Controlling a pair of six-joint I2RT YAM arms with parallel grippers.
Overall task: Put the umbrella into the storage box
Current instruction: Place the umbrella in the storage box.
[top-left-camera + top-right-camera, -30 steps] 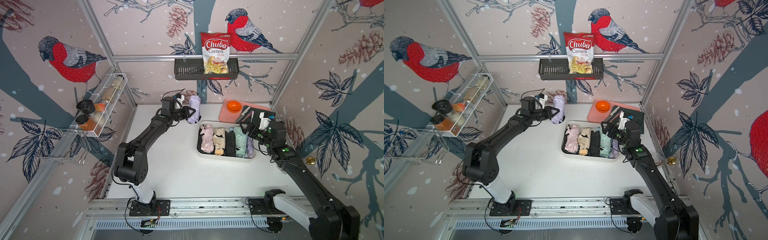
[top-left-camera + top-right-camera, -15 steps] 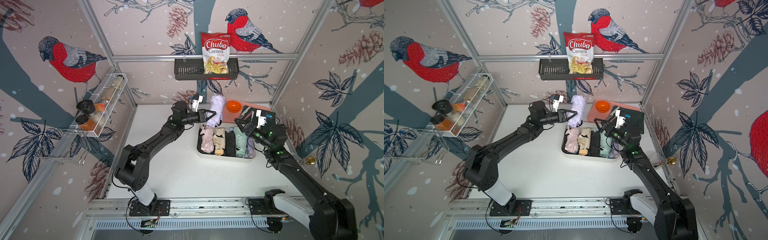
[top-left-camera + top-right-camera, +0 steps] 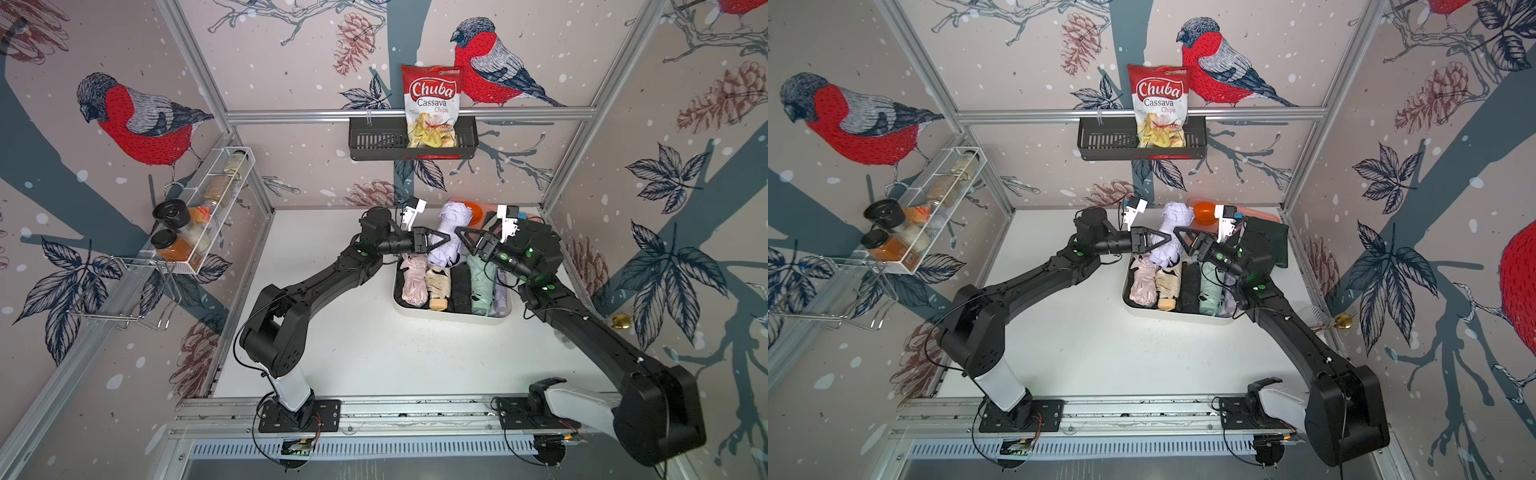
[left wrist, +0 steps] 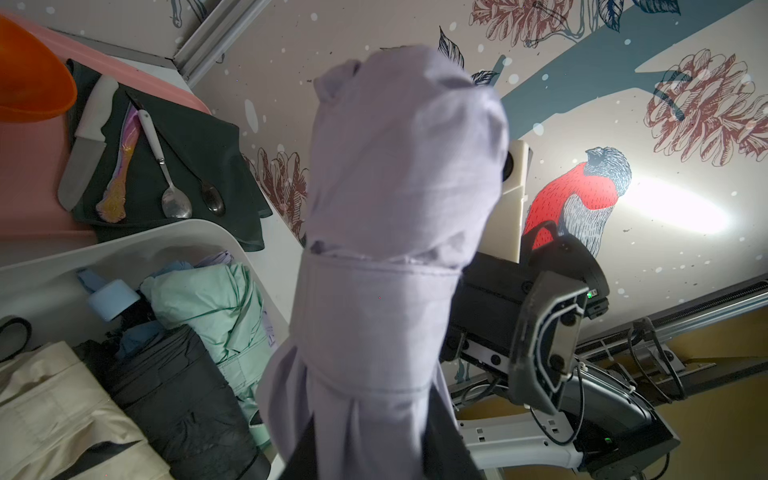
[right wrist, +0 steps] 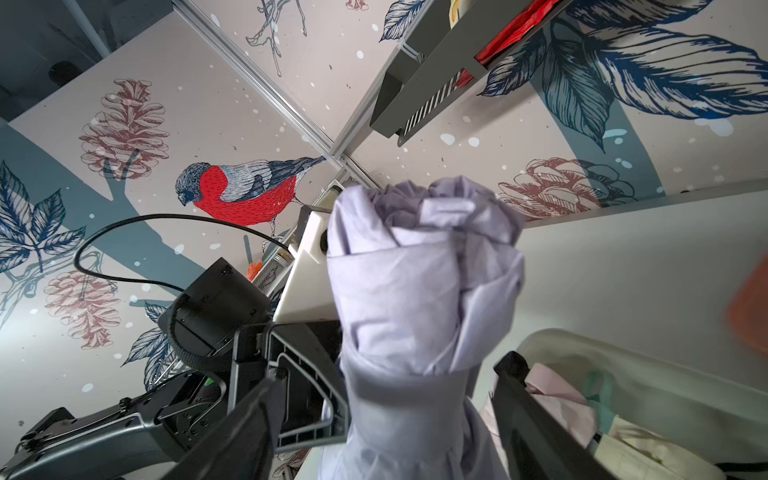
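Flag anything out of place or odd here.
Only the lilac umbrella stands out: the left gripper holds it upright at the storage box's far end, not yet in it, while the other umbrellas lie flat inside. The right gripper is open around it.

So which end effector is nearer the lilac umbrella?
Left. The left end effector is shut on the lilac umbrella; the right end effector stands open just beside it, on its other side.
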